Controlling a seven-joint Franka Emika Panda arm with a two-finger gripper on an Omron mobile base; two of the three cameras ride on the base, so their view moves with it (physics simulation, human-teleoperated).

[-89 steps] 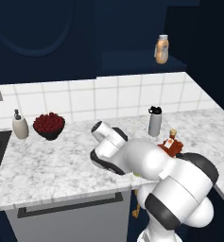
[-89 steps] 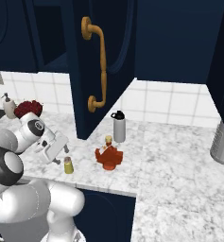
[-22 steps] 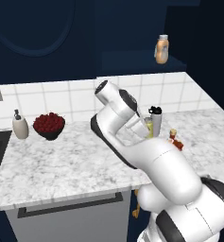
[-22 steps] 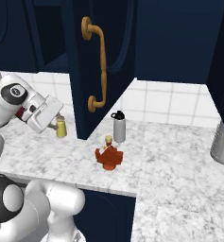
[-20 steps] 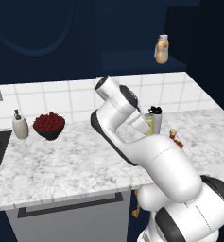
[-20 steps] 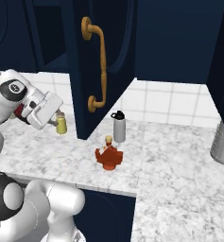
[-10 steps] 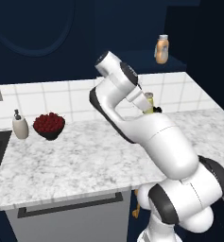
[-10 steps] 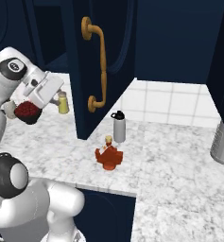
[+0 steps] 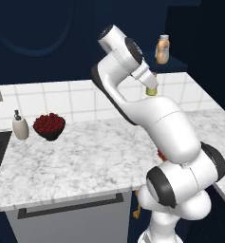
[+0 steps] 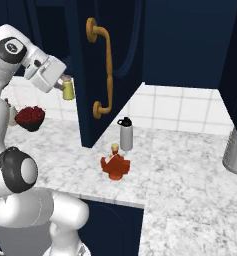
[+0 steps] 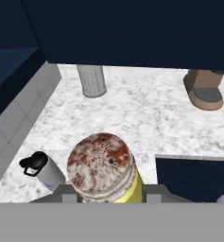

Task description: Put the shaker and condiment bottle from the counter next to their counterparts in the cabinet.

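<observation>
My pincer holds shaker, upper left of right base frame. Red bottle on counter, centre.

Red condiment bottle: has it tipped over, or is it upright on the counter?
Upright. The condiment bottle stands on the counter with its tan stopper pointing up, beside the grey water bottle.

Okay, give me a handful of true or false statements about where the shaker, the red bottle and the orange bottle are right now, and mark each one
1. The gripper holds the yellow shaker above the counter. True.
2. The red bottle is in the cabinet. False: it stands on the counter.
3. The orange bottle is on the cabinet shelf. True.
4. The grey water bottle lies on its side. False: it stands upright.
</observation>
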